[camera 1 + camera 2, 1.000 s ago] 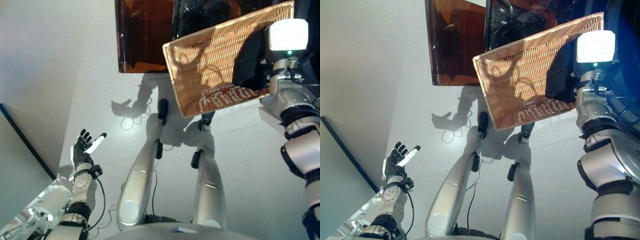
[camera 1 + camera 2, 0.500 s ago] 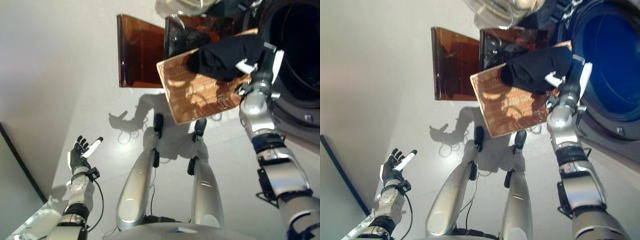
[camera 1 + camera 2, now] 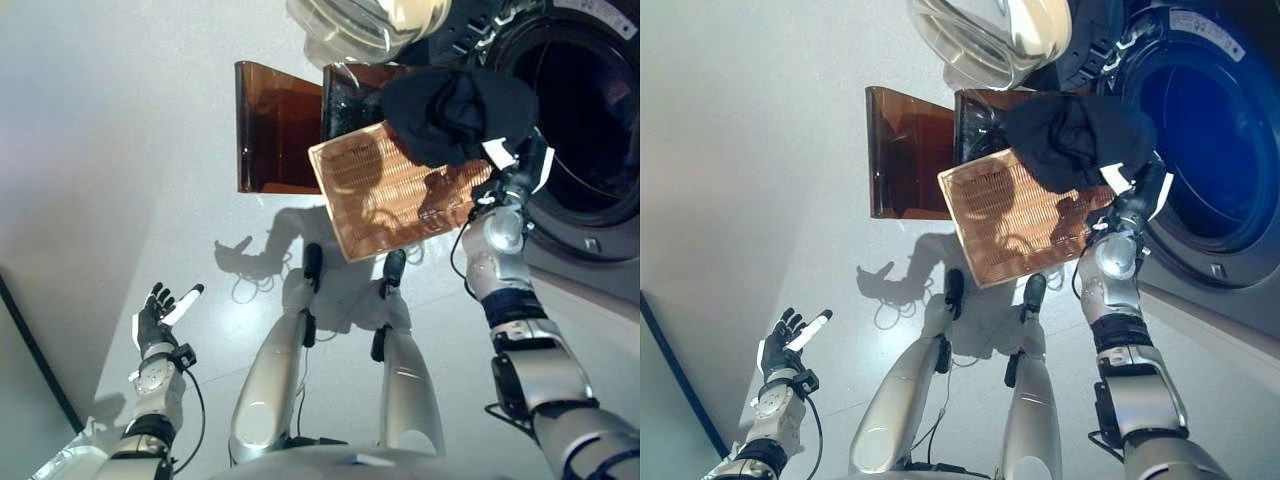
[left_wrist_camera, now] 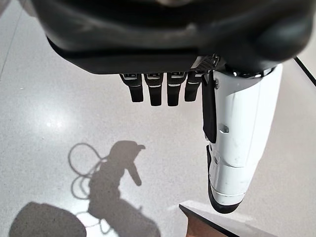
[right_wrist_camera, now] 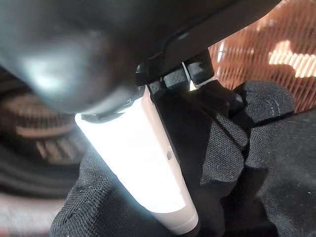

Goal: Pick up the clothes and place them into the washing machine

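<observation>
My right hand (image 3: pixel 515 165) is shut on the black clothes and holds them in the air above the wicker basket (image 3: pixel 400 200), near the washing machine's open drum (image 3: pixel 590 120). The black clothes (image 3: pixel 455 110) hang over the basket, next to the drum's opening. In the right wrist view my white-covered thumb (image 5: pixel 148 163) presses on the black cloth (image 5: pixel 266 148), with wicker (image 5: pixel 266 49) behind it. My left hand (image 3: pixel 158 318) is open and empty, low at the left, with its fingers (image 4: pixel 158 89) straight.
The low dark brown box (image 3: pixel 275 125) stands on the pale floor beside the machine. The machine's glass door (image 3: pixel 365 25) hangs open above the basket. A dark edge (image 3: pixel 30 350) runs along the far left.
The right arm has lifted the black clothes up. The black clothes have come out of the basket. The camera has shifted. The left hand stays still.
</observation>
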Motion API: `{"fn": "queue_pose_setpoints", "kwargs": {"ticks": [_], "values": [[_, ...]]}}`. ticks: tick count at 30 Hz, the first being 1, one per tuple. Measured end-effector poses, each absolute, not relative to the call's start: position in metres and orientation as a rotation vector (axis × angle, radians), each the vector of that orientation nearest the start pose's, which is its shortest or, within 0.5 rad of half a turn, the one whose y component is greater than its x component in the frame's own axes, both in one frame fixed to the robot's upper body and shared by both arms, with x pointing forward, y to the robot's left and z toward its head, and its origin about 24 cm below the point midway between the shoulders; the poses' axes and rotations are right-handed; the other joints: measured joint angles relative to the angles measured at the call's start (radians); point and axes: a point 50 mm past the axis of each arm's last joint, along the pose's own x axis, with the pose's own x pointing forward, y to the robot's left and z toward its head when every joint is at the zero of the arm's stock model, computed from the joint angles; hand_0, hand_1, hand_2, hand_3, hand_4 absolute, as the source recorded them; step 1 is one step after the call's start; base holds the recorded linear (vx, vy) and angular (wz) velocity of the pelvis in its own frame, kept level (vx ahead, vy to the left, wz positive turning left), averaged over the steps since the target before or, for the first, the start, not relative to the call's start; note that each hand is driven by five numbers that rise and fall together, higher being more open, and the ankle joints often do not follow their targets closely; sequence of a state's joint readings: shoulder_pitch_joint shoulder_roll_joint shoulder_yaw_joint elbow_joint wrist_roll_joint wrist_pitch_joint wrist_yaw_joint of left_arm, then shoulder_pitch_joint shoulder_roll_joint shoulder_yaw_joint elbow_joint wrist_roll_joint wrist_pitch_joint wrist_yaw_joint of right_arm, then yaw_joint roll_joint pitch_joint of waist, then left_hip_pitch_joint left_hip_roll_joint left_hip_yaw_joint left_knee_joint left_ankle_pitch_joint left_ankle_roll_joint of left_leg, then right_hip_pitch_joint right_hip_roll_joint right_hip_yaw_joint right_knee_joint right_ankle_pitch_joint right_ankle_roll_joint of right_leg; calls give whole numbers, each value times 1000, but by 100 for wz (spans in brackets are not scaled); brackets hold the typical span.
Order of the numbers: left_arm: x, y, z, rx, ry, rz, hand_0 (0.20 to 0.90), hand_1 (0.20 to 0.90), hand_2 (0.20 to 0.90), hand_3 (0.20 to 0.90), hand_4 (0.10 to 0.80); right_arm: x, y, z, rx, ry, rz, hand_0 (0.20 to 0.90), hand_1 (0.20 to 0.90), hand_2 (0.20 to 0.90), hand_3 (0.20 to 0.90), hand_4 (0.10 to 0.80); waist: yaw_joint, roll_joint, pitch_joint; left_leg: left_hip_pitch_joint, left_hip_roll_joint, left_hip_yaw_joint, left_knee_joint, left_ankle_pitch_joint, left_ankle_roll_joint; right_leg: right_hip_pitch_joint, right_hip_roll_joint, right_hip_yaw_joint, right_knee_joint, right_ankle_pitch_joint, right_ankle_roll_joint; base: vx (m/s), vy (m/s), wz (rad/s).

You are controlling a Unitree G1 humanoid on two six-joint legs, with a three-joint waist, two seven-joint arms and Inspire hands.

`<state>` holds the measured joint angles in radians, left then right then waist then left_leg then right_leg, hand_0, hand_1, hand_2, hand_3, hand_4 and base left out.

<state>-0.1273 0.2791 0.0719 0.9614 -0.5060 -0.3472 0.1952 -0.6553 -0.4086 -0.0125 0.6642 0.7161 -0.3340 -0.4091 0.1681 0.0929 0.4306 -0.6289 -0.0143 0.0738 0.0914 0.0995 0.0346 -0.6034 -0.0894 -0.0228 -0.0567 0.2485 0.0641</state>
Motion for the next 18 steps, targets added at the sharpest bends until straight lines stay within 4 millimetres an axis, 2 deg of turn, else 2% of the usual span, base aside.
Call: {"fn": "queue_pose_setpoints", "kwargs": {"ticks": [10, 15, 18], "values": [[195, 271, -90, -143, 477, 584, 900, 900, 900, 900, 800, 357, -265, 124, 729, -303, -600, 200, 200, 200, 200, 300, 14, 49, -41, -24, 1, 5, 38, -27, 2, -9, 0, 8, -1, -1, 1, -3, -4, -2], [195, 269, -91, -141, 483, 576, 900, 900, 900, 900, 800, 363, -277, 141, 1010, -395, -697, 200, 200, 200, 200, 300, 17, 58, -52, -41, 1, 11, 48, -31, 5, -24, -1, 11, -1, 1, 3, 0, 1, -2], [195, 265, -92, -137, 492, 554, 900, 900, 900, 900, 800, 365, -281, 156, 1069, -457, -716, 200, 200, 200, 200, 300, 21, 61, -54, -42, 0, 15, 48, -33, 6, -28, -2, 15, 0, 1, 3, 6, 4, -4]]}}
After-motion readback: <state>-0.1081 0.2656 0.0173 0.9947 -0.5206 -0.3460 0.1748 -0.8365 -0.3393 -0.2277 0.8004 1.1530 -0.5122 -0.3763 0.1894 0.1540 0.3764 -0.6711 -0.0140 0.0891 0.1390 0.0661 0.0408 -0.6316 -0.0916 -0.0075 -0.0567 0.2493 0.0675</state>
